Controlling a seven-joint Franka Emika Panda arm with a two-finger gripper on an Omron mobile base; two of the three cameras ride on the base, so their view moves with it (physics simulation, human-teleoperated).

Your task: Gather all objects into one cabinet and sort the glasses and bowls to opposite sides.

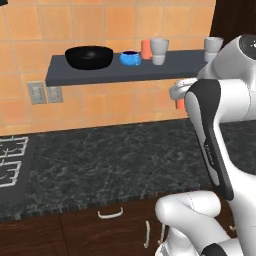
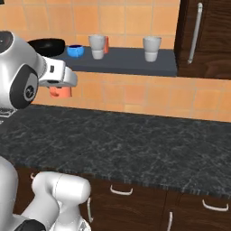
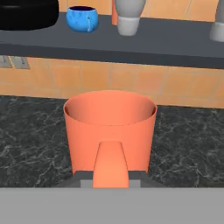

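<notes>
Bare shelf stretch between two grey tumblers, bowl and mug crowding far end

Dark grey wall shelf carries, left to right: big black bowl, small blue mug, orange cup just behind a grey cup, 2nd grey cup well apart at right end. Black marbled counter runs below.
</notes>
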